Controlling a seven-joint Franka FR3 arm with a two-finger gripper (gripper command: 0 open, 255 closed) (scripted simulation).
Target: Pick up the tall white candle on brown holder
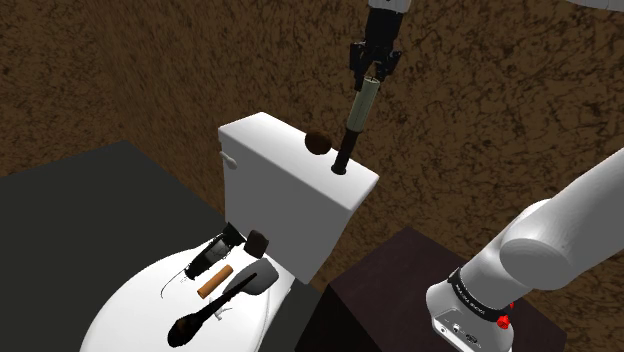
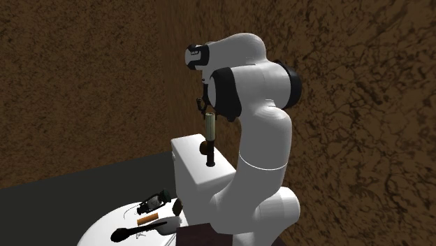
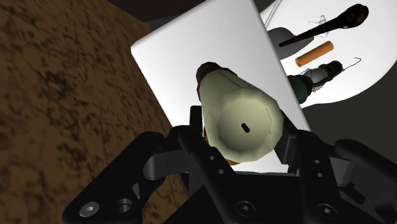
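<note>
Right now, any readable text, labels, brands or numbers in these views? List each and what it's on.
No readable text in any view.
The candle and the toilet tank are plain, with no print.
Small pale marks on the arm's base: too small to read.
</note>
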